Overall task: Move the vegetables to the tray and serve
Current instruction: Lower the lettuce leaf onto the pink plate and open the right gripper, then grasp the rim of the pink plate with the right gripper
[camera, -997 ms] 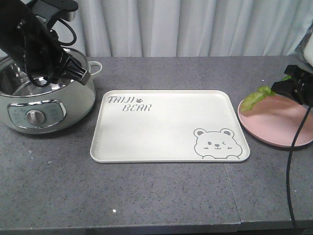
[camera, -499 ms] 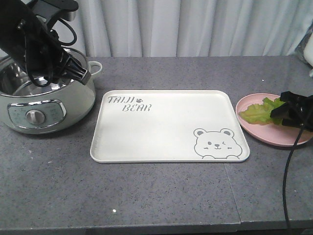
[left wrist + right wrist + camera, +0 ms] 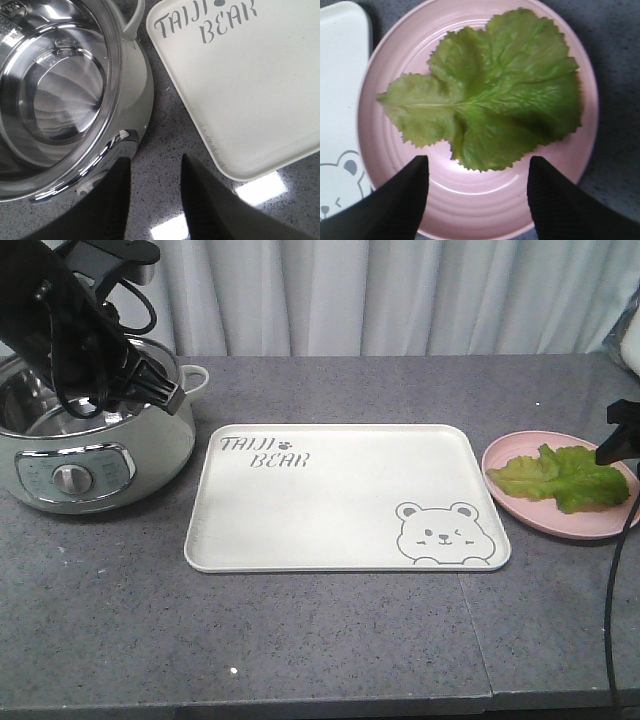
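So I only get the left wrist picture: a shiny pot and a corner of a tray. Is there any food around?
Observer: Yes, the right wrist view shows green lettuce lying flat on a pink plate.
Operator: Where is that plate?
Observer: In the front view it sits just right of the tray, by the bear drawing.
Operator: Is something holding the lettuce?
Observer: No. The right gripper hovers open above the plate, gripping nothing.

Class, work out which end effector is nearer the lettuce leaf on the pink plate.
Right. The right end effector hangs open above the lettuce leaf; the left end effector is beside the cooker, across the tray from it.
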{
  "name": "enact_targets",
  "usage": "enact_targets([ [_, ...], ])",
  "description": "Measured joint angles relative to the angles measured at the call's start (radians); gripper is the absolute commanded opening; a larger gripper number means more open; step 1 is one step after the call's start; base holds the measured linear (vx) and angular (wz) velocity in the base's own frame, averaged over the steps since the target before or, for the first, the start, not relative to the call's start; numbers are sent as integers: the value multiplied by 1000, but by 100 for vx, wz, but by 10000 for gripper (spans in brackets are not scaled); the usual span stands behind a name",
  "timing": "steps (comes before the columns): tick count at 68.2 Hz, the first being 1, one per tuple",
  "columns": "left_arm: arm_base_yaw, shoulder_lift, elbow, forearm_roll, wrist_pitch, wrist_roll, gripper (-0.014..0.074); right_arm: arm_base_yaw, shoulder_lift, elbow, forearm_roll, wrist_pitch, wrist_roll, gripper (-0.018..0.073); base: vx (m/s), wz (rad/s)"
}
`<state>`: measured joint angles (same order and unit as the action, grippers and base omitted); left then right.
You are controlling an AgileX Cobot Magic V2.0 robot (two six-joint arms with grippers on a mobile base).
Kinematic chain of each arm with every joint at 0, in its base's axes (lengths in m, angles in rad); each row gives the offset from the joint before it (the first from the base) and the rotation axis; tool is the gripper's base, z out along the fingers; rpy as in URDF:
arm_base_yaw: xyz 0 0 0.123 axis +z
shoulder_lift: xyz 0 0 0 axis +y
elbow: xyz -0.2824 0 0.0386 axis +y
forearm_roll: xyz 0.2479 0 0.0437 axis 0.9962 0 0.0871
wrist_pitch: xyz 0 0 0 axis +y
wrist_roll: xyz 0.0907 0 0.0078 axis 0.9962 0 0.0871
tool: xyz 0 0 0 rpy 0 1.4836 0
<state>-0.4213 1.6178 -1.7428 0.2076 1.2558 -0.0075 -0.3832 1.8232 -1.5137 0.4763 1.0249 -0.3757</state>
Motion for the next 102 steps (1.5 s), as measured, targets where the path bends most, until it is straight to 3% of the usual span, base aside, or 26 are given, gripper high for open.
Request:
enact_targets([
  [33, 0, 0, 0, -3, 0, -1, 237, 0, 3, -55, -251, 63, 216, 396, 0, 0],
  [72, 0, 0, 0, -3, 0, -2, 237, 0, 133, -55, -260, 60, 221, 384, 0, 0],
  [86, 0, 0, 0, -4, 0, -2, 237, 0, 155, -55, -260, 54, 221, 295, 0, 0],
  [102, 0, 0, 0, -4, 1, -2, 237, 0, 165, -55, -252, 51, 221, 76, 0, 0],
])
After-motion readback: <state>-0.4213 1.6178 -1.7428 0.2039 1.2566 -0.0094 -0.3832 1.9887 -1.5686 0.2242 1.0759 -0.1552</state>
